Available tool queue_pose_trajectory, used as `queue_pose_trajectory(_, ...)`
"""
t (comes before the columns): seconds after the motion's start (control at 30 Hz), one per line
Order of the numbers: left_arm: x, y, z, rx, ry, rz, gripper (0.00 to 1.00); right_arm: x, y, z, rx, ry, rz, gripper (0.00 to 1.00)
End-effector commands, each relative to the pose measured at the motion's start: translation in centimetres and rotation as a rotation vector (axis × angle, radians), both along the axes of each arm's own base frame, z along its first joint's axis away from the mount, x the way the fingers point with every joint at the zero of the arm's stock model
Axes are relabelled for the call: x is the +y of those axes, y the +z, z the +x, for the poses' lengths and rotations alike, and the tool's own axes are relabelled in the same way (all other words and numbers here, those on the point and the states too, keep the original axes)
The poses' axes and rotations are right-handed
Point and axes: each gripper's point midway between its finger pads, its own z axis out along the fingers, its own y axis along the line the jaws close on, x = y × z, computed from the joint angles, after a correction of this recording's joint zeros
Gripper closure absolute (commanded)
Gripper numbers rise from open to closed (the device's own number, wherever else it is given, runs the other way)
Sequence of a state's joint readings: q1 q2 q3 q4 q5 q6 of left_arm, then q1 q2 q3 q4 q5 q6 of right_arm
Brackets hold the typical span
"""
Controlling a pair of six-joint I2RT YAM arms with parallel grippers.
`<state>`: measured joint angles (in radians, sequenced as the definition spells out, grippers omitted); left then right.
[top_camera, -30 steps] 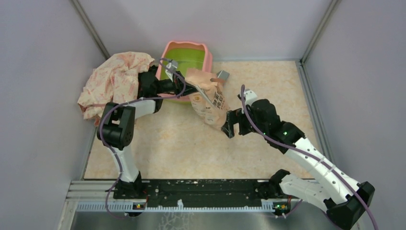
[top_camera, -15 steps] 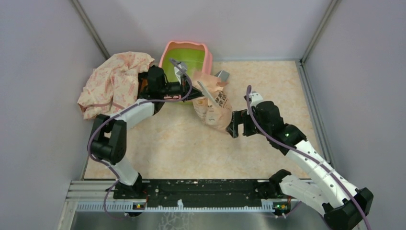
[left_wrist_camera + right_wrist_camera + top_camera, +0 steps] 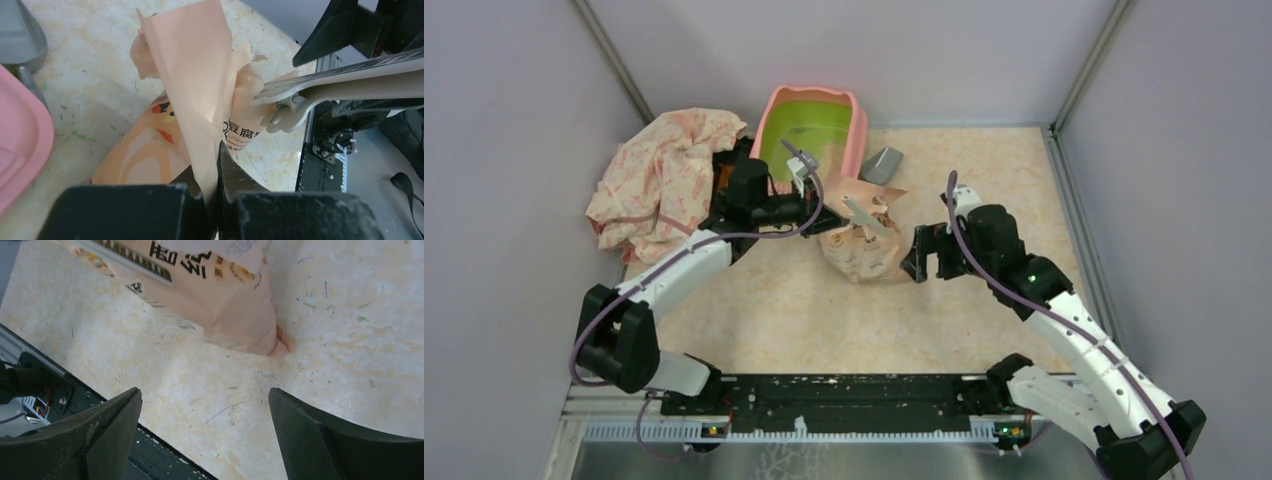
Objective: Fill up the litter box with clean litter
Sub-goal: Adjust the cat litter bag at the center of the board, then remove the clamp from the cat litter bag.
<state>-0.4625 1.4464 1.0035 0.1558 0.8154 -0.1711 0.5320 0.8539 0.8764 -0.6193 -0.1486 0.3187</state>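
lab rig cell: grey walls (image 3: 504, 150), alu rail (image 3: 884, 431)

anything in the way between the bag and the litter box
Nothing on the table lies between the bag and the litter box. The grey scoop sits aside; the left claw grips the bag's top.

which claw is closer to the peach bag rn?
Left. The left claw is shut on the top flap of the peach bag; the right claw hangs open just off its bottom corner, not touching.
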Motion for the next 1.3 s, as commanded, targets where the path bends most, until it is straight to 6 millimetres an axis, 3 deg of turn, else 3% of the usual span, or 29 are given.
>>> queue_pose_trajectory(0.0, 1.6, 2.2, -1.3, -0.029, 0.063, -0.011, 1.00, 0.3, 5.2, 1.9, -0.132, -0.001, 0.065, 0.02)
queue_pose_trajectory(0.23, 6.8, 2.6, -0.6, 0.017, 0.188, -0.126, 1.00, 3.1, 8.9, 3.0, -0.284, 0.208, 0.080, 0.05)
queue_pose_trajectory(0.33, 7.8, 3.6, -0.2, 0.025, 0.178, -0.162, 1.00, 4.5, 9.9, 2.6, -0.342, 0.363, 0.057, 0.16)
queue_pose_trajectory(0.4, 8.2, 4.3, -0.1, 0.026, 0.160, -0.182, 1.00, 5.4, 10.7, 2.3, -0.384, 0.448, 0.063, 0.23)
queue_pose_trajectory(0.53, 8.5, 5.4, 0.0, 0.030, 0.136, -0.219, 1.00, 6.7, 11.5, 2.3, -0.387, 0.516, 0.017, 0.23)
queue_pose_trajectory(0.67, 8.5, 6.1, -0.3, 0.051, 0.098, -0.237, 1.00, 9.5, 11.5, 1.5, -0.425, 0.568, -0.129, 0.22)
queue_pose_trajectory(0.9, 9.0, 6.3, -0.5, 0.068, 0.085, -0.239, 1.00, 13.4, 13.1, 4.8, -0.490, 0.489, -0.199, 0.31)
queue_pose_trajectory(1.1, 9.3, 6.8, -1.0, 0.067, 0.072, -0.245, 1.00, 14.9, 14.8, 7.2, -0.569, 0.445, -0.226, 0.21)
queue_pose_trajectory(1.27, 9.4, 7.1, -1.0, 0.067, 0.068, -0.249, 1.00, 17.3, 15.6, 6.1, -0.593, 0.545, -0.177, 0.18)
